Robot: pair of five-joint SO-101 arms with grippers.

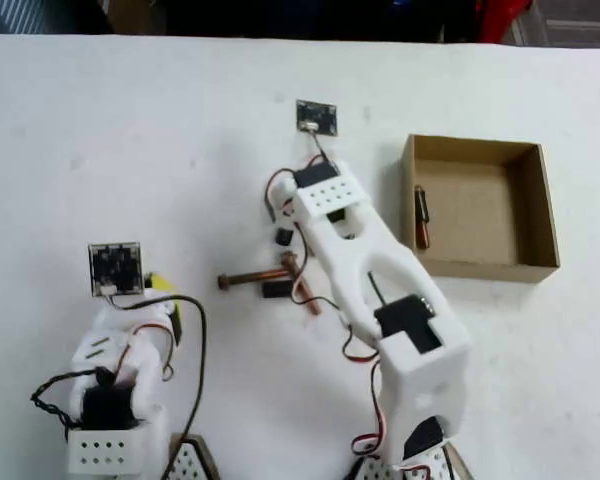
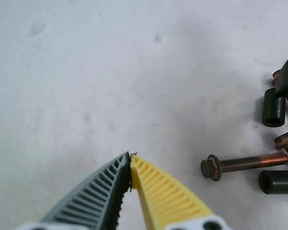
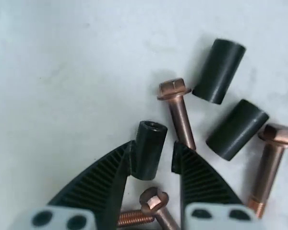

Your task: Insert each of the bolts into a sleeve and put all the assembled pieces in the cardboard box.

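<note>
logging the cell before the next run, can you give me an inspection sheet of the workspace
surface: white table, faint marks
job's things: loose bolts and four black sleeves mid-table; one assembled piece in the cardboard box
clutter: nothing seen
grippers: left gripper shut, empty; right gripper open around one sleeve
cables: black cable loops beside the left arm; red wires along the right arm
surroundings: dark room beyond the table's far edge

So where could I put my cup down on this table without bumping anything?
The far-left stretch of table, beyond the left arm, is bare; so is the near-right corner, bordered by the cardboard box and the right arm. It is crowded mid-table, where bolts and sleeves lie by that arm.
</note>
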